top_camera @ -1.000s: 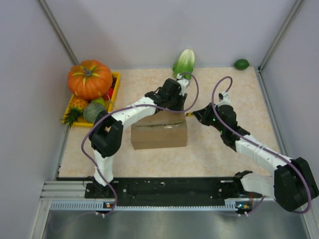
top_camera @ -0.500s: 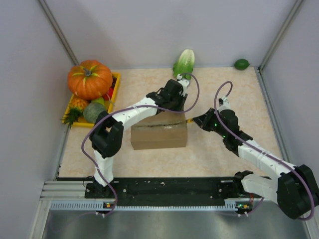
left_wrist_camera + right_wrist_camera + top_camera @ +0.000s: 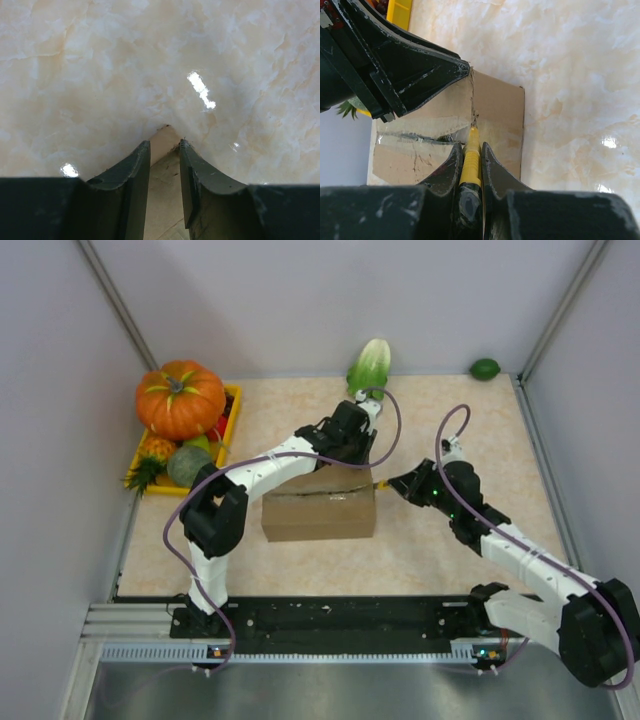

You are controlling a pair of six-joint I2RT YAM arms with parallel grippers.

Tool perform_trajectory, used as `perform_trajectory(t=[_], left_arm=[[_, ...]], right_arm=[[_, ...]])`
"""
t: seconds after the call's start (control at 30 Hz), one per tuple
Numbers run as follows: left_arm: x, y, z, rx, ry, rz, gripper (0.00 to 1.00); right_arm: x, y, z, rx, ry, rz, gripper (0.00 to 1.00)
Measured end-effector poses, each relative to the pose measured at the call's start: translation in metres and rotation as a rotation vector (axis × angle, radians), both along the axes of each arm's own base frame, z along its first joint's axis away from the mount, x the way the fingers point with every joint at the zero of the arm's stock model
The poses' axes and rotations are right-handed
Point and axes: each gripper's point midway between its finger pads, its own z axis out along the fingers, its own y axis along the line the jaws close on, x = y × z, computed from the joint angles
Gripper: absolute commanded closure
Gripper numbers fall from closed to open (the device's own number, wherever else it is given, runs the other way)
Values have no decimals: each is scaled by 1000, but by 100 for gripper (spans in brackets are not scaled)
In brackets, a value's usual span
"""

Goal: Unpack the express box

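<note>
The express box (image 3: 320, 510) sits on the desk (image 3: 470, 420). Its far corner shows in the narrow gap between the left gripper's (image 3: 164, 146) jaws; whether they pinch it I cannot tell. The right gripper's (image 3: 471, 146) jaws are clamped on a yellow cutter (image 3: 470, 162), its tip just ahead of them at the taped seam (image 3: 415, 134). The corrugated card looks light and stiff and is likely to slide on the glossy desk, so brace a corner. Take the bendable flaps by a free edge, not by the slick tape.
</note>
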Motion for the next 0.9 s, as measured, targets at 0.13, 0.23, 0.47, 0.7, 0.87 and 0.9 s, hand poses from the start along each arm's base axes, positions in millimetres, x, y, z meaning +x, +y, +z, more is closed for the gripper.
perform_trajectory(t=[0.13, 0.23, 0.47, 0.7, 0.87, 0.9], left_arm=[[-3, -1, 0, -3, 9, 3, 66], [-6, -2, 0, -3, 16, 1, 66], [-9, -2, 1, -2, 21, -5, 59], [-10, 1, 4, -11, 34, -15, 53], [-19, 7, 9, -14, 56, -33, 53], [-21, 8, 12, -18, 58, -37, 53]], right_arm=[[-3, -2, 2, -5, 21, -3, 100], [-8, -5, 3, -12, 29, -10, 100], [-17, -13, 9, -26, 34, -23, 100], [-23, -15, 12, -54, 42, -6, 100], [-25, -17, 11, -82, 31, 8, 100], [-25, -17, 10, -87, 30, 11, 100]])
